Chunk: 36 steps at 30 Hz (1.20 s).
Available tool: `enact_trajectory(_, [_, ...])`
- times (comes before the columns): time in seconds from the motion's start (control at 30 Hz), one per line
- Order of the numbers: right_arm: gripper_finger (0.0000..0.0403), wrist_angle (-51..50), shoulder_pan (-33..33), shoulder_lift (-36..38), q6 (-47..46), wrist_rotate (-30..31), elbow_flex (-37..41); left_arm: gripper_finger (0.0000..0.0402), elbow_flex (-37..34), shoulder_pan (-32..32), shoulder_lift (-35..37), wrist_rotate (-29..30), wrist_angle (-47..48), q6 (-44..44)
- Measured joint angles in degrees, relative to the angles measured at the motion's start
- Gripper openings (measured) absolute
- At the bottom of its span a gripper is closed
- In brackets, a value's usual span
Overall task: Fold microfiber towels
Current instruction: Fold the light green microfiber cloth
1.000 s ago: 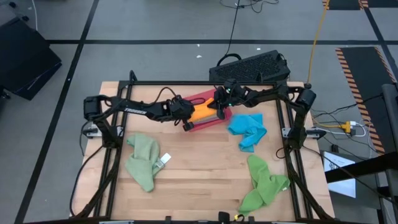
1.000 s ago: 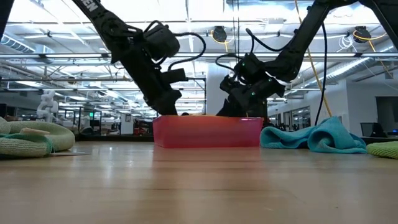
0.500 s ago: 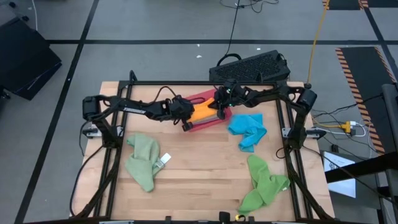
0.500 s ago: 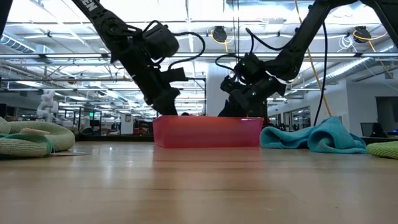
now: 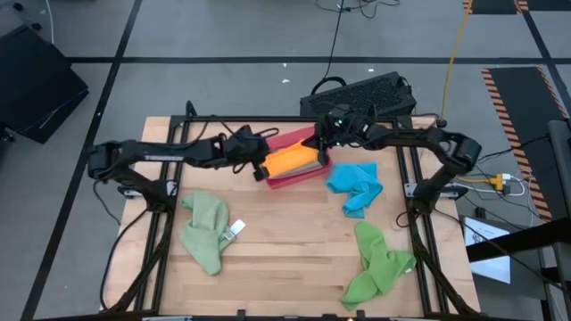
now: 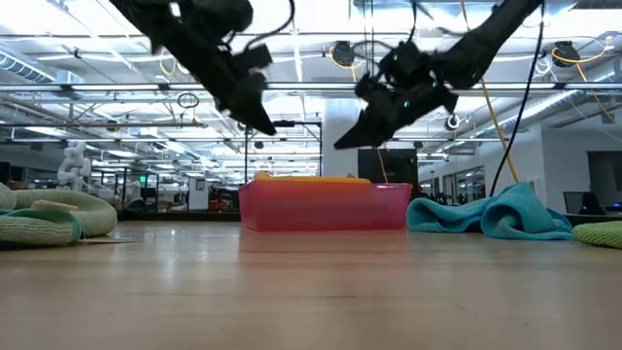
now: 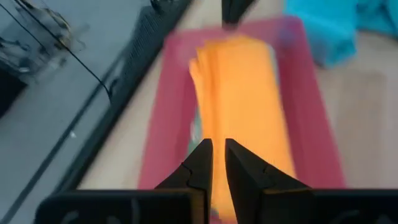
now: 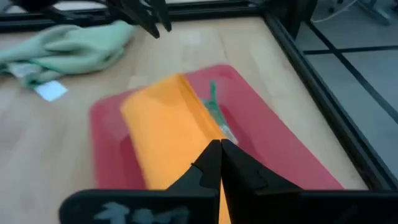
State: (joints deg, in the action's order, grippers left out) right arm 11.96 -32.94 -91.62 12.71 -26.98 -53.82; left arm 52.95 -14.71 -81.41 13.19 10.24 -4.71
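Both arms have lifted out of the red tray (image 5: 308, 174) since a moment ago: in the low view they were down behind its wall, and now they hang clear above it. The folded orange towel (image 5: 290, 160) lies flat inside the tray, and a strip of green cloth shows beneath its edge in the right wrist view, so at least one other towel seems to be stacked under it. That suggests the orange towel has just been placed and this fold is finished.

The left claw (image 5: 261, 169) hovers above the tray's 9 o'clock end, its fingers nearly together with only a thin gap between them, and it holds nothing. The right claw (image 5: 318, 145) hovers above the tray's 1 o'clock corner, fully closed and also empty. Neither touches the towel or the tray.

The tray sits toward 12 o'clock on the bench (image 5: 285, 241). Three towels are not yet folded: the bright blue towel (image 5: 355, 185) crumpled just beside the tray at 3 o'clock, the bright green towel (image 5: 379, 266) at 5 o'clock, and a sage green towel (image 5: 205, 232) at 8 o'clock. The blue one lies nearest the right claw and looks the likely next pick.
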Motion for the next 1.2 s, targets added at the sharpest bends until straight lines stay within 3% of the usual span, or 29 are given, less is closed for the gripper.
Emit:
enact_trajectory(0.17, [0.0000,-9.27,3.56,7.29,-0.32,-0.02,2.34,0.0046,-0.02,4.27,5.29,0.42,12.04,4.73])
enact_trajectory(0.27, [0.0000,-9.17,6.88,11.65,-2.31,0.01,6.66,0.0046,-0.04,8.40,6.01,0.44,17.79,9.89])
enact_trajectory(0.57, [0.0000,0.46,19.82,19.09,-7.49,9.87,20.99,0.0047,-2.47,24.63,6.00,0.11,33.55,31.13])
enact_trajectory(0.63, [0.0000,3.42,22.42,19.41,-7.08,12.11,23.52,0.0051,-3.83,27.89,6.14,-2.28,36.35,36.73])
enact_trajectory(0.8, [0.0000,9.64,26.96,19.65,-5.71,12.16,27.41,0.0110,-7.66,35.01,6.12,-5.47,37.74,53.20])
enact_trajectory(1.0, [0.0000,13.58,30.33,19.61,-4.27,12.18,29.78,0.0198,-7.34,43.30,6.10,-5.76,37.36,64.91])
enact_trajectory(1.2, [0.0000,13.80,31.97,19.61,-4.02,12.36,29.92,0.0233,-6.57,50.83,5.84,-7.30,36.06,75.84])
